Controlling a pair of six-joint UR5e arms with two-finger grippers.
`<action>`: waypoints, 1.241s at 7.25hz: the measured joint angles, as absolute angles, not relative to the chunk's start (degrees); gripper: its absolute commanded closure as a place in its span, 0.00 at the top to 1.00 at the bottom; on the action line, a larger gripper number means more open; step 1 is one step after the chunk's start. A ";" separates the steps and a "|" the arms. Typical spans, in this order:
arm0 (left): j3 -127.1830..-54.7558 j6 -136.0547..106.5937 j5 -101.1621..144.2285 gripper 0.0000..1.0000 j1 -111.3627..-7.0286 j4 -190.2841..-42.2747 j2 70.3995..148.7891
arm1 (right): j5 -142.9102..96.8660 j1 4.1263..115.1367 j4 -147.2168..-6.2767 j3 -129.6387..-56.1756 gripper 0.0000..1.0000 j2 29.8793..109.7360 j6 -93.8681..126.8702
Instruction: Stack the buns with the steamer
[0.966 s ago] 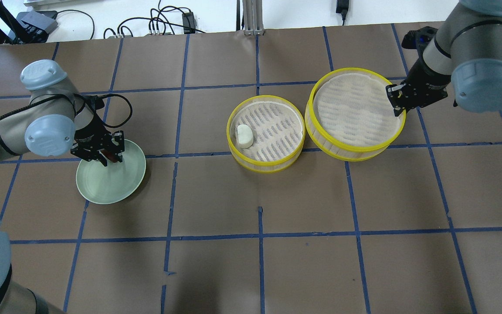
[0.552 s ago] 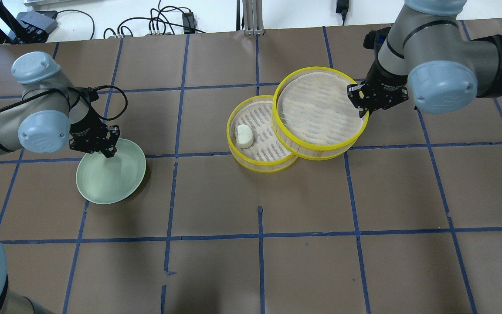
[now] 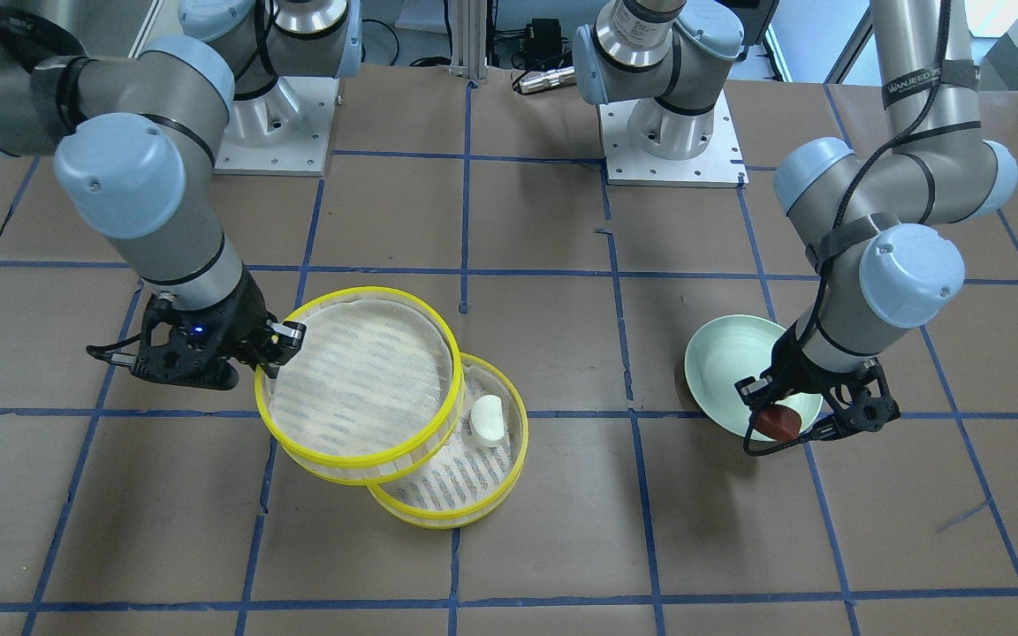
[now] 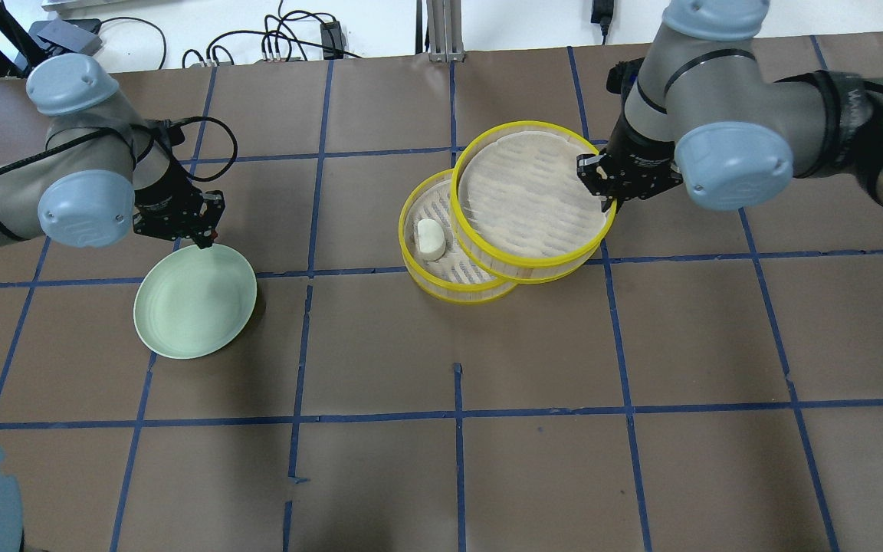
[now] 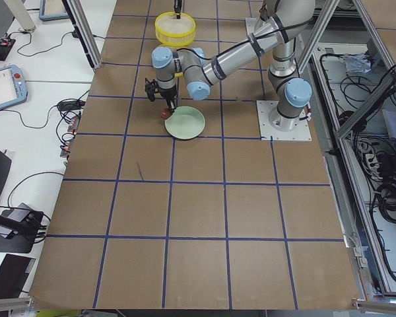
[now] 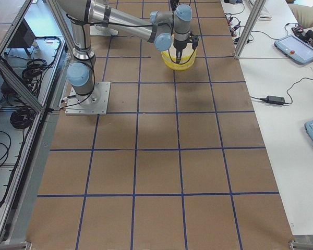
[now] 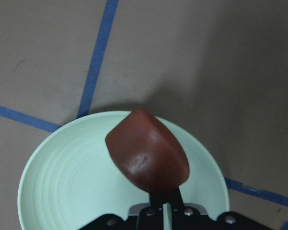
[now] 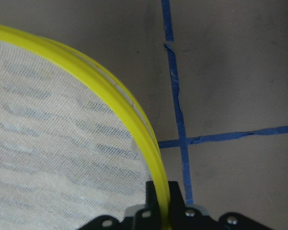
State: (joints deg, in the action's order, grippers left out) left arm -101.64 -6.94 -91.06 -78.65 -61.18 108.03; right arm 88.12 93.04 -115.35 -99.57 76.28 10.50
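The white bun [image 4: 431, 239] lies in the lower yellow steamer tray [image 4: 449, 292], also seen from the front [image 3: 489, 420]. My right gripper [image 4: 608, 201] is shut on the rim of the upper steamer tray [image 4: 526, 192] and holds it partly over the lower tray, leaving the white bun uncovered. The rim shows between the fingers in the right wrist view [image 8: 156, 163]. My left gripper [image 3: 778, 426] is shut on the reddish-brown bun [image 3: 777, 422] and holds it above the far edge of the green plate [image 4: 195, 310]. The bun also shows in the left wrist view [image 7: 146, 152].
The table is brown paper with a blue tape grid. Cables and power supplies lie beyond its far edge [image 4: 288, 42]. The arm bases stand on white plates [image 3: 672, 141] on the robot's side.
My right gripper has carried the upper tray left until it overlaps the lower tray. My left gripper has lifted the reddish-brown bun off the plate and moved toward its far edge.
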 measured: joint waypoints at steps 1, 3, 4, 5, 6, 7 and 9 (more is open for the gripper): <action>-98.35 -10.45 -89.80 0.00 -81.58 -63.83 107.56 | 90.28 96.05 -117.08 -99.63 0.08 74.79 13.57; -92.56 -17.20 -85.50 0.00 -87.19 -68.00 105.94 | 93.25 99.75 -118.17 -99.59 0.09 73.16 16.02; -91.38 -18.88 -84.61 0.00 -89.28 -68.95 105.30 | 94.12 100.94 -118.28 -99.48 0.09 72.89 16.80; -90.95 -19.76 -84.30 0.00 -90.34 -69.38 105.03 | 94.78 101.53 -118.30 -99.02 0.10 72.53 17.18; -90.84 -20.13 -84.20 0.00 -90.79 -69.56 104.90 | 94.98 101.76 -118.26 -98.12 0.10 71.86 17.29; -90.86 -20.24 -84.17 0.00 -91.00 -69.64 104.78 | 94.78 101.82 -118.23 -96.91 0.10 70.94 17.37; -91.02 -20.30 -84.25 0.00 -91.19 -69.69 104.54 | 92.88 101.86 -118.22 -94.18 0.10 68.54 17.65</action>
State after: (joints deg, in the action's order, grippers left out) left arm -91.02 -20.30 -84.25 -91.19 -69.69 104.54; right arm 92.88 101.86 -118.22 -94.18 68.54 17.65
